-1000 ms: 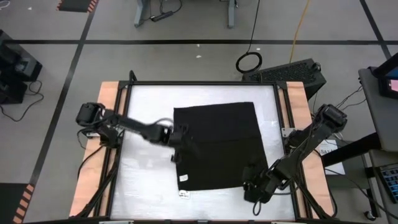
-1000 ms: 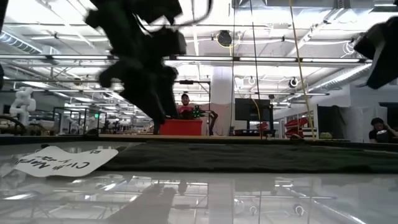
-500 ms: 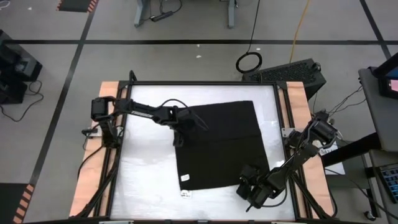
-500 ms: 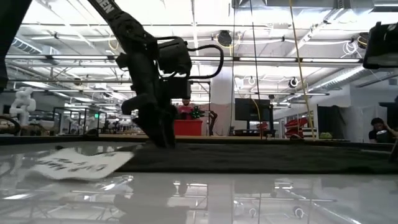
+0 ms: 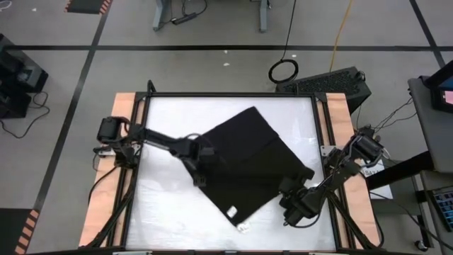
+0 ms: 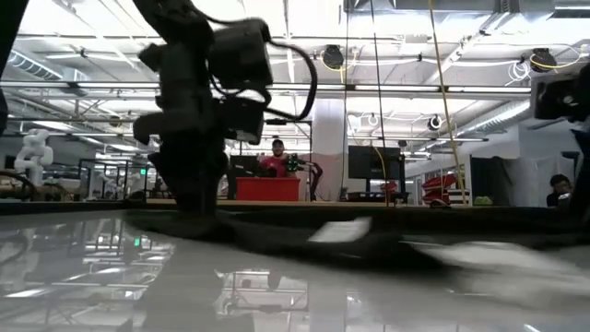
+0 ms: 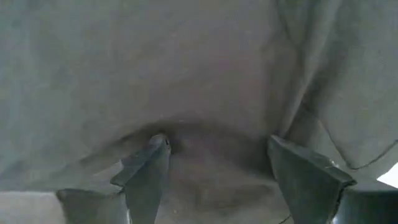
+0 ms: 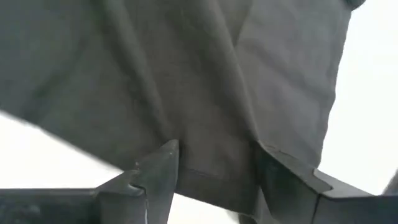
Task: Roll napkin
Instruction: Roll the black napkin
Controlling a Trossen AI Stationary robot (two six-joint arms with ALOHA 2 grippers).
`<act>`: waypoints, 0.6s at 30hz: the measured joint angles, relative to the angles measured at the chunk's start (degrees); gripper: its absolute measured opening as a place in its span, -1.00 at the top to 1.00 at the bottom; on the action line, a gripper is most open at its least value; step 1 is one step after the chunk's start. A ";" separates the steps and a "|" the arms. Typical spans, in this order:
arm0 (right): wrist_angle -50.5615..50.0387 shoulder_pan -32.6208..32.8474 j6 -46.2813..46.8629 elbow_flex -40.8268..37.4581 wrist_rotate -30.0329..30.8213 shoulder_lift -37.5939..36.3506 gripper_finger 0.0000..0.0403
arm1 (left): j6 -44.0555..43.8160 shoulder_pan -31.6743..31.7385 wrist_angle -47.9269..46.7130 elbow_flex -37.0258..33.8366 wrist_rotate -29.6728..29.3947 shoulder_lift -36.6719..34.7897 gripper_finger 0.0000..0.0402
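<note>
Here's the napkin (image 5: 244, 164), black cloth lying on the white table (image 5: 163, 205), skewed so its corners point like a diamond, with a small white tag (image 5: 243, 227) poking out at the corner nearest the table's front edge. The left gripper (image 5: 199, 168) is down on the cloth's left corner, and from its wrist camera the two fingers (image 7: 146, 168) stand spread apart with the fabric bunched into soft wrinkles between and just ahead of them; nothing is clearly pinched there, the tips simply press into the cloth. Over on the other side, the right gripper (image 5: 289, 202) sits at the napkin's right-hand edge, close to the right corner. Its wrist camera shows fingers (image 8: 158, 171) parted as well, an edge of the cloth lying in the gap between them and a long fold running away from the tips, bright table surface on either side of the fabric. From table height, the left gripper (image 6: 198, 217) reaches down to the surface with the dark cloth stretching out flat beside it toward the right, a pale blur on it that could be the tag. Behind the table, a person (image 6: 276, 157) sits far back in the room by a red bin (image 6: 268, 188).
</note>
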 joint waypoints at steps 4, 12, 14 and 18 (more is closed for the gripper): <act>-0.99 -2.54 -3.29 0.00 0.48 0.00 -0.01 | -9.59 -6.29 5.19 -0.07 -2.03 0.04 -0.38; -1.89 -3.63 -6.79 0.70 6.46 -3.06 -0.01 | -15.17 -10.72 5.62 1.26 -12.63 -0.26 -0.38; -1.25 -2.90 -8.16 2.21 8.15 -4.89 -0.01 | -13.47 -10.61 3.13 2.21 -15.71 -0.85 -0.38; 7.26 0.72 -15.89 5.97 11.28 -7.24 -0.01 | -9.21 -10.48 2.40 3.32 -19.29 -3.18 -0.38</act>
